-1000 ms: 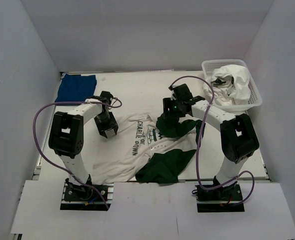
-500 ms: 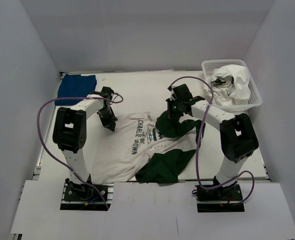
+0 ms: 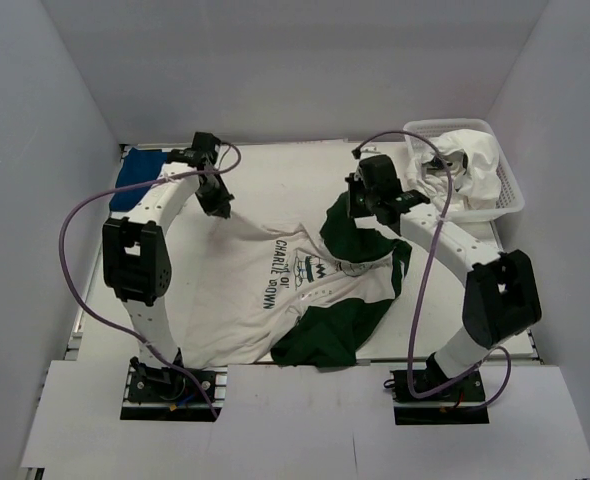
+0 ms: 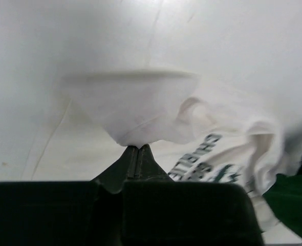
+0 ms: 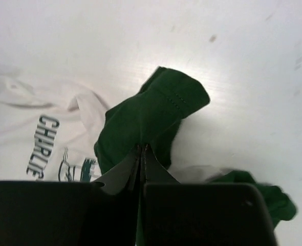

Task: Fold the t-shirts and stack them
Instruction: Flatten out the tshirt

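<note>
The white t-shirt with dark green sleeves (image 3: 265,290) lies in the middle of the table with its black print facing up. My left gripper (image 3: 221,208) is shut on a white corner of it (image 4: 141,113), the fingertips (image 4: 137,148) pinched together on the cloth. My right gripper (image 3: 361,212) is shut on a green sleeve (image 5: 151,118), which bunches above the closed tips (image 5: 142,148). Both held parts are lifted and drawn toward the far side. The other green sleeve (image 3: 330,335) lies crumpled near the front. A royal-blue t-shirt (image 3: 135,172) lies at the back left.
A white plastic basket (image 3: 513,195) stands at the back right with crumpled white cloth (image 3: 470,165) in it. White walls close the table on three sides. Purple cables loop from both arms.
Both grippers closed on the white and green shirt and moved toward the far side, pulling its upper edge out and stretching it. The right sleeve is still bunched.
</note>
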`<move>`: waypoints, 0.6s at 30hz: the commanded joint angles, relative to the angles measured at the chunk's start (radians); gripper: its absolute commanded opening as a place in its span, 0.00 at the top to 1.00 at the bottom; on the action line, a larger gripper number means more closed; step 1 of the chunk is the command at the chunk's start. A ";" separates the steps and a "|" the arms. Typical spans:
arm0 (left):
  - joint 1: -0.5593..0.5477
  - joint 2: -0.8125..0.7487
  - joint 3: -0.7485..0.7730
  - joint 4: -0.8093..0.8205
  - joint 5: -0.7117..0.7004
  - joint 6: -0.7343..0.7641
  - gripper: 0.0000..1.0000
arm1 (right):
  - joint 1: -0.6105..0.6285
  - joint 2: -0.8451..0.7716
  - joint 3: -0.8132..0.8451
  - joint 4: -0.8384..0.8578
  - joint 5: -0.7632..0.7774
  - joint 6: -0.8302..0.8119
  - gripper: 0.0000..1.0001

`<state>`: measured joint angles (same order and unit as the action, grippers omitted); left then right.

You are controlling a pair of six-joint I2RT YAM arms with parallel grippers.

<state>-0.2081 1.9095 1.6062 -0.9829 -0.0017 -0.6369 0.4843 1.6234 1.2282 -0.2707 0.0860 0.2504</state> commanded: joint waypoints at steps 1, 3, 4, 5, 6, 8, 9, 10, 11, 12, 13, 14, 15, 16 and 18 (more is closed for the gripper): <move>0.039 0.045 0.151 -0.019 -0.050 -0.035 1.00 | -0.015 -0.042 0.020 0.105 0.147 -0.055 1.00; 0.055 0.084 0.240 -0.028 -0.050 -0.035 1.00 | -0.023 -0.011 0.063 0.119 0.187 -0.091 1.00; 0.068 0.127 0.271 -0.028 -0.050 -0.035 1.00 | -0.023 -0.002 0.085 0.125 0.211 -0.136 1.00; 0.069 0.150 0.305 -0.028 -0.061 -0.035 1.00 | -0.029 0.024 0.094 0.136 0.225 -0.151 1.00; 0.081 0.173 0.372 -0.042 -0.070 -0.044 1.00 | -0.033 0.059 0.125 0.142 0.283 -0.158 1.00; 0.093 0.242 0.434 -0.051 -0.081 -0.055 1.00 | -0.038 0.104 0.197 0.148 0.388 -0.178 1.00; 0.104 0.265 0.490 -0.051 -0.081 -0.055 1.00 | -0.041 0.178 0.282 0.136 0.447 -0.186 1.00; 0.116 0.288 0.517 -0.060 -0.090 -0.064 1.00 | -0.041 0.206 0.309 0.137 0.489 -0.221 1.00; 0.116 0.310 0.540 -0.060 -0.090 -0.064 1.00 | -0.039 0.234 0.336 0.146 0.491 -0.232 1.00; 0.127 0.366 0.582 -0.047 -0.099 -0.073 0.85 | -0.038 0.350 0.441 0.149 0.384 -0.320 0.48; 0.127 0.367 0.598 -0.046 -0.100 -0.073 0.85 | -0.038 0.351 0.442 0.149 0.383 -0.321 0.48; 0.137 0.408 0.618 -0.046 -0.066 -0.073 0.61 | -0.035 0.450 0.558 0.087 0.358 -0.326 0.14; 0.147 0.427 0.639 -0.046 -0.055 -0.073 0.48 | -0.033 0.481 0.611 0.043 0.339 -0.310 0.10; 0.147 0.439 0.678 -0.062 -0.055 -0.073 0.35 | -0.035 0.531 0.660 -0.041 0.339 -0.294 0.10; 0.147 0.438 0.687 -0.062 -0.046 -0.073 0.01 | -0.050 0.558 0.769 -0.119 0.316 -0.257 0.10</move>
<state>-0.0669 2.3852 2.2368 -1.0290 -0.0624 -0.7033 0.4431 2.1544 1.8843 -0.2489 0.4290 -0.0044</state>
